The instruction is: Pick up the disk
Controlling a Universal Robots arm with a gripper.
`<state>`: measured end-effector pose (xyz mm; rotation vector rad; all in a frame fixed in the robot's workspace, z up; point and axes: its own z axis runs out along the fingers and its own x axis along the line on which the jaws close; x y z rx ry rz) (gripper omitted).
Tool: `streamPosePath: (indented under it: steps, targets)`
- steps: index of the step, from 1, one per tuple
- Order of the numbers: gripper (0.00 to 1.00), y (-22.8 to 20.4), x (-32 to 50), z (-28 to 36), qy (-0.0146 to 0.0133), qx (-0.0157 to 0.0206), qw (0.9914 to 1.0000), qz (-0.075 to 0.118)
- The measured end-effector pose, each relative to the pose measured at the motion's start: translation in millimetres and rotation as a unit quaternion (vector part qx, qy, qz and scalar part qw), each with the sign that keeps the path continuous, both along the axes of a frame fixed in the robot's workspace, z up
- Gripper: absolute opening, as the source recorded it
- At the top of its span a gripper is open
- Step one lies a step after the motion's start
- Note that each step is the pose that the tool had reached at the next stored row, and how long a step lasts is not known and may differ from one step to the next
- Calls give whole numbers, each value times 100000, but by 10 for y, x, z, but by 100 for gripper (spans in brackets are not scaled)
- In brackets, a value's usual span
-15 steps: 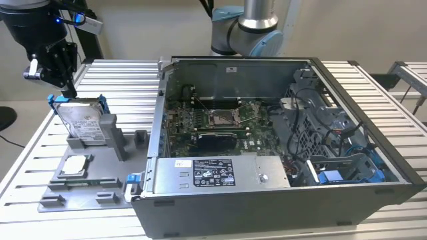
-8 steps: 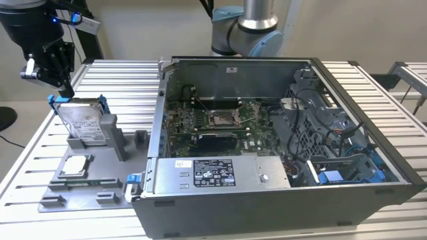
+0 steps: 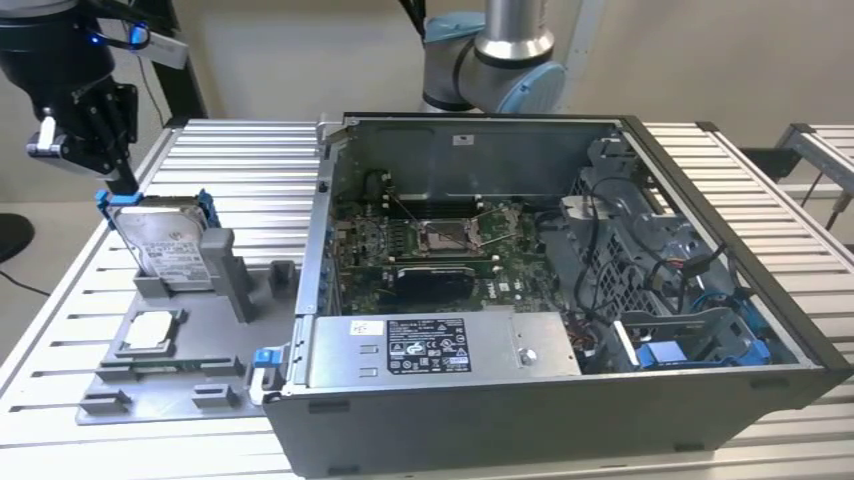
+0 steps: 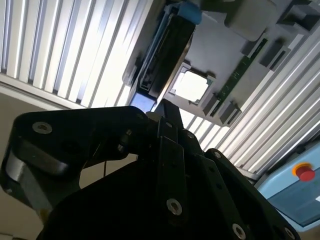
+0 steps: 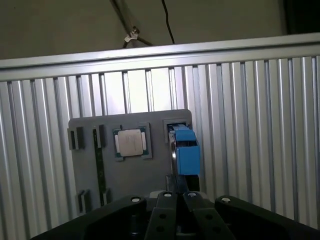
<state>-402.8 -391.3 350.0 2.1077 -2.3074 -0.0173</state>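
I work over a surface (image 3: 67, 320) of ribbed metal slats, with a plain pale wall (image 3: 294, 60) behind it. A second slatted bench (image 3: 821, 150) stands off at the exterior view's right. The base of my arm (image 3: 501, 50) rises behind the middle of the surface.

The biggest thing here is an open computer case (image 3: 467, 435) lying on its side and taking up the middle and the exterior view's right. Inside it I see a green circuit board (image 3: 427, 240), a long grey metal box (image 3: 427, 345) with a black-and-white label along the near wall, a tangle of cables (image 3: 641, 215), and blue plastic parts (image 3: 681, 355) in the corner bay.

Just beside the case, on the exterior view's left, lies a flat grey tray (image 3: 187, 390) with raised slots. The disk (image 3: 171, 245) stands upright on edge in one of those slots, label face showing, its blue bracket (image 5: 186, 152) around the edges. A small square chip (image 3: 147, 332) lies flat in a recess of the same tray near the disk, and a thin green strip (image 4: 239, 70) sits in a groove beyond it.

My claw (image 3: 127, 183) hangs right at the disk's upper corner, by the bracket. It is pressed together, but I cannot tell whether it touches the bracket.

In the second wrist view a red button (image 4: 305, 172) sits on a pale blue box off the surface's edge.
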Motion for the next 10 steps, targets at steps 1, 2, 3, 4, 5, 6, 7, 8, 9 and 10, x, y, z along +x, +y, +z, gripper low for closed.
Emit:
streamPosePath:
  steps: [1, 2, 3, 4, 5, 6, 7, 8, 9, 10]
  targets:
    - [0, 0, -7, -1, -1, 43, 100000, 118]
    - [0, 1, -15, -1, 1, 95, 100000, 219]
    - [0, 1, -24, -2, -2, 156, 99999, 309]
    - [0, 0, -30, -2, -7, 204, 99999, 362]
    - [0, 0, -31, -2, -3, 210, 99999, 368]
    - [0, 0, -31, -2, -6, 216, 99999, 374]
    - [0, 1, -32, -2, -4, 217, 99999, 372]
    - [0, 1, -33, -2, -5, 217, 99999, 367]
    - [0, 0, -34, -2, -6, 218, 99999, 367]
    - [0, 0, -34, -2, -7, 220, 99999, 368]
